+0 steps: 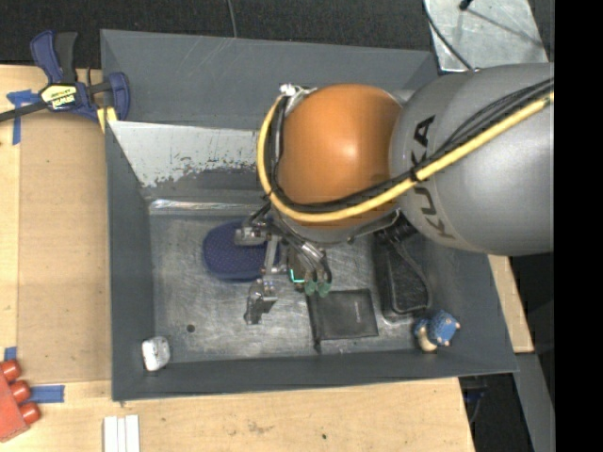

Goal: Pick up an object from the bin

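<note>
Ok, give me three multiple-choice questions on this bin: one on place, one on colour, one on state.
1. Where in the bin is the small white object? A. lower-left corner B. centre C. upper-right corner
2. What colour is the oval object beside the end effector? A. red B. dark blue C. yellow
3. How does the black square object lie? A. flat on the floor B. on edge C. lifted out
Answers: 1A, it sits alone in that corner; 2B, plainly dark blue; 3A, its whole top face shows.
</note>
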{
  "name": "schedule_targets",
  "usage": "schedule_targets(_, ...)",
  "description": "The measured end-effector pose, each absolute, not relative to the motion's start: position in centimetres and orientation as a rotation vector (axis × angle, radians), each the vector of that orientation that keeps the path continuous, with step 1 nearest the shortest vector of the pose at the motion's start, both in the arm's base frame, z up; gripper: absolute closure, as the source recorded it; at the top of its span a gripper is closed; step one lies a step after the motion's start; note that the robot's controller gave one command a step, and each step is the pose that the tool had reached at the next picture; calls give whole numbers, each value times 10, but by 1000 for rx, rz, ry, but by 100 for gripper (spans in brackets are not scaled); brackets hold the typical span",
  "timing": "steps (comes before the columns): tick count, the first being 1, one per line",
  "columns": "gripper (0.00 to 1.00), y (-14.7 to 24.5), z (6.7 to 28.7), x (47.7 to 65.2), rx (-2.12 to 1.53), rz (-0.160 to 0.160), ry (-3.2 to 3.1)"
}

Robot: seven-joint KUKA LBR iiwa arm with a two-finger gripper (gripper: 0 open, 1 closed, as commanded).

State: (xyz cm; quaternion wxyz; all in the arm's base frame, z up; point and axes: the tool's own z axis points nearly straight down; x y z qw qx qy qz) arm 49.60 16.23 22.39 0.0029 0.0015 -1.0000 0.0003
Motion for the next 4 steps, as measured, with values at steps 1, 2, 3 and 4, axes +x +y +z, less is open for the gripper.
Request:
schedule_targets(1, 0, 145, 133, 540, 499, 1, -3100)
schedule_targets(2, 0, 134, 75, 598, 402, -15, -3132)
schedule_targets(3, 100, 136, 83, 602, 405, -17, -3150)
schedule_targets(4, 100, 150, 212, 601, 351, -3, -3135)
